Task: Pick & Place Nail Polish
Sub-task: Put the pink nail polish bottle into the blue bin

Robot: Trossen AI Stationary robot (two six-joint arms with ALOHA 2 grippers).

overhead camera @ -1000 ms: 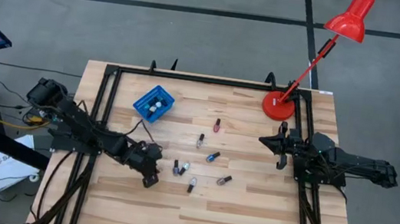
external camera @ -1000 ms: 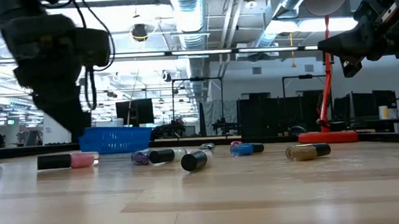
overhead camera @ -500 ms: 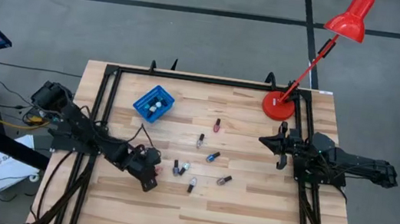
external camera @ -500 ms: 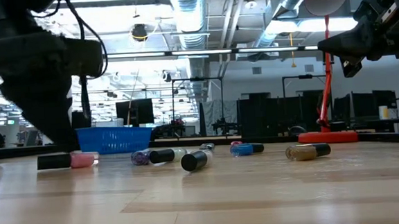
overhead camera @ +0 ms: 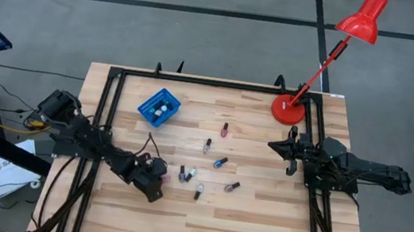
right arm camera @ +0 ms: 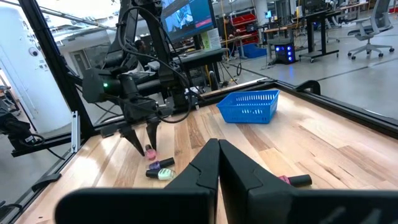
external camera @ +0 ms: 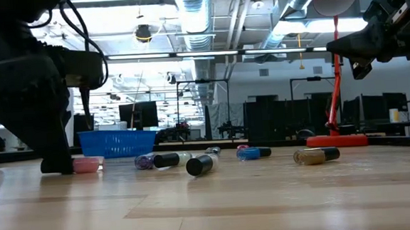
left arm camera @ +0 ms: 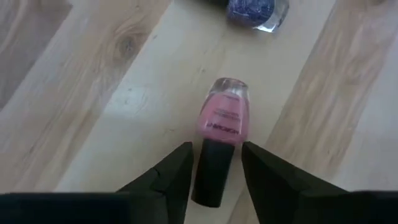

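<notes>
Left pincer [left arm camera: 214,163] down on the surface [overhead camera: 256,227], straddling a pink bottle [left arm camera: 222,121]

The pink bottle lies flat with its dark cap between the two spread fingers [left arm camera: 176,174]; I can't see them touching it, so nothing is gripped. A purple glittery bottle [left arm camera: 257,12] lies near. More bottles are scattered mid-surface, and a few sit in the blue bin [overhead camera: 159,107] toward the far left. The right pincer [right arm camera: 217,152] hangs above the right side near the red lamp [overhead camera: 290,109], fingers pressed together, empty.
</notes>
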